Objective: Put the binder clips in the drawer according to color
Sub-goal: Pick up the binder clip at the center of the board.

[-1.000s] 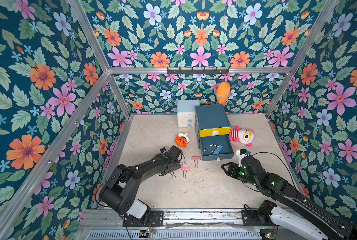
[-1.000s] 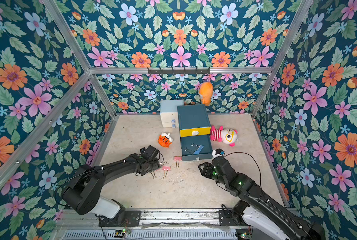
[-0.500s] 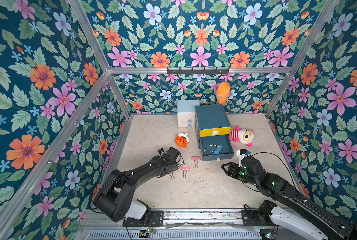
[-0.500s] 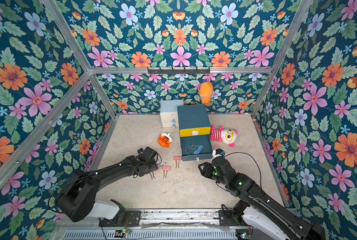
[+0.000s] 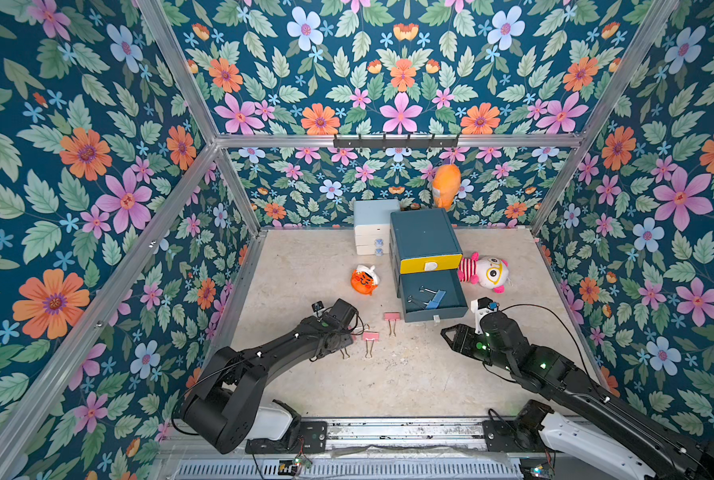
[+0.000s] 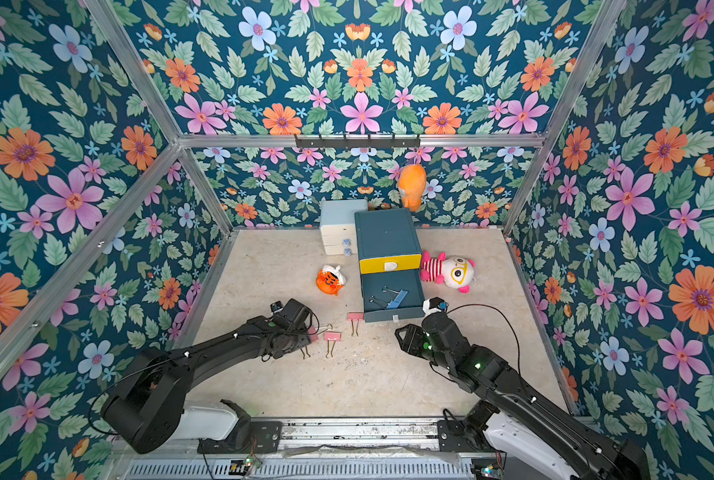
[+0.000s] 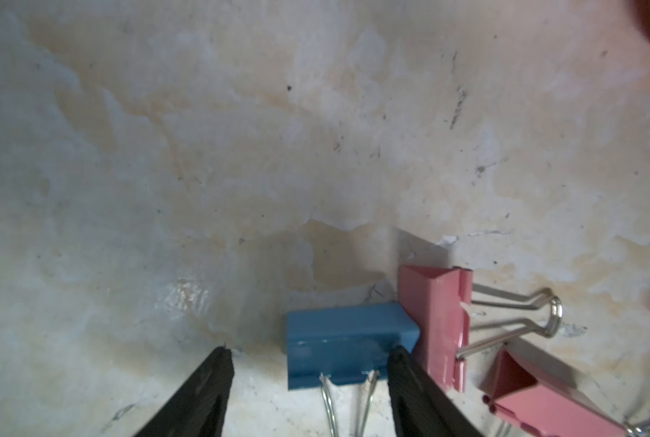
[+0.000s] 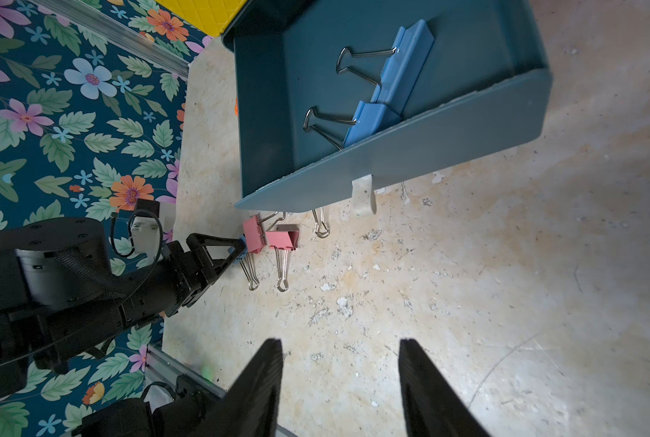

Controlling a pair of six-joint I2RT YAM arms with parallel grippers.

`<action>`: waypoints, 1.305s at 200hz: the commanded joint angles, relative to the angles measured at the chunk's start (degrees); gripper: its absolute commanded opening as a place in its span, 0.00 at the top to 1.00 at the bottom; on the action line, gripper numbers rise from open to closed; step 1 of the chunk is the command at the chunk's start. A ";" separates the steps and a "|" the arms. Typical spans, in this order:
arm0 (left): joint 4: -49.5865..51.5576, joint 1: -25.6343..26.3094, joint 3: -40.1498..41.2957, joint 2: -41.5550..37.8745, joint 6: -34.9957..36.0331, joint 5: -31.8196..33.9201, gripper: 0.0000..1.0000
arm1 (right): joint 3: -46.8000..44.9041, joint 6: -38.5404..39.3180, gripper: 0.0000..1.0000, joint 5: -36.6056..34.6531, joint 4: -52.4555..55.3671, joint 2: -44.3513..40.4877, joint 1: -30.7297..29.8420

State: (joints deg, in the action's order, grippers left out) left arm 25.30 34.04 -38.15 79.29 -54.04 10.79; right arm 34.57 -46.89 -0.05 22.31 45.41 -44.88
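— Well, what does the open drawer (image 8: 391, 166) hold?
— Two blue binder clips (image 8: 403, 72). A third blue clip (image 7: 350, 336) lies on the floor (image 7: 240, 151) between the left gripper's (image 7: 310, 355) parted jaws, beside a pink clip (image 7: 435, 321); the right gripper (image 8: 340, 344) gapes empty.

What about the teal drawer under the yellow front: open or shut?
Open: the teal drawer is pulled out, and two blue binder clips lie inside it.
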 commanded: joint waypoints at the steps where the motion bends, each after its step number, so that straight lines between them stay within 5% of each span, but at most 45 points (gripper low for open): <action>1: -0.55 -0.03 -0.26 0.47 0.51 -0.25 0.30 | 0.17 -0.28 0.48 -0.83 -0.61 -0.32 -0.12; 183: 0.50 0.57 -4.50 7.16 3.29 -0.50 0.26 | -0.20 -0.30 0.47 -1.06 -0.38 -0.87 -0.11; 261: 0.85 0.59 -4.10 5.45 3.60 0.59 0.55 | 0.35 0.42 0.47 -0.46 -0.31 -1.19 -0.08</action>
State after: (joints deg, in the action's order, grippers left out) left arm 24.62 34.63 -42.33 86.35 -50.70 11.05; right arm 34.39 -46.89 -0.27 22.24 44.34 -44.93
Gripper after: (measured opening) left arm 0.487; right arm 0.529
